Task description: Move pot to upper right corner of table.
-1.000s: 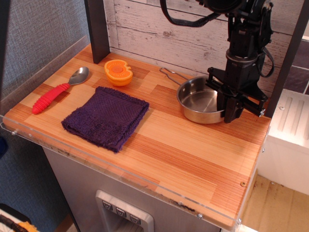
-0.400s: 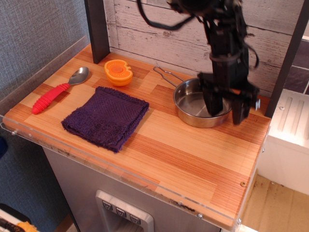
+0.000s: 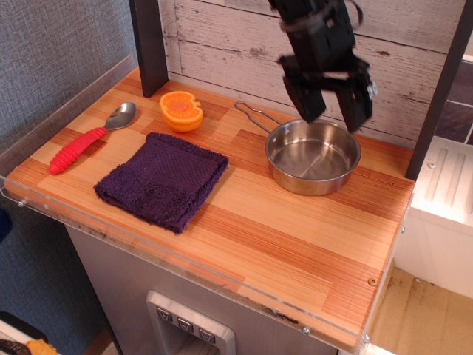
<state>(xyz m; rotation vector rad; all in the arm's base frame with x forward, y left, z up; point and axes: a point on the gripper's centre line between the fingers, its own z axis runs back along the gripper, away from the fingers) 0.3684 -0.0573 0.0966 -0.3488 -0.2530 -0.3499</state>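
The shiny steel pot (image 3: 313, 157) stands upright on the wooden table (image 3: 266, 237) near its far right corner. Its thin wire handle (image 3: 253, 114) points to the back left. My black gripper (image 3: 334, 112) hangs above the pot's far rim, clear of it. Its two fingers (image 3: 310, 100) are spread apart and hold nothing.
A purple cloth (image 3: 162, 180) lies left of centre. An orange round toy (image 3: 181, 110) sits at the back, and a red-handled metal spoon (image 3: 89, 137) lies at the far left. A white plank wall (image 3: 222, 44) backs the table; dark posts (image 3: 150, 44) stand at the back left and right.
The gripper let go of the pot's right rim, opened, and rose up and to the left. The pot shifted slightly left from a second ago and now rests free.
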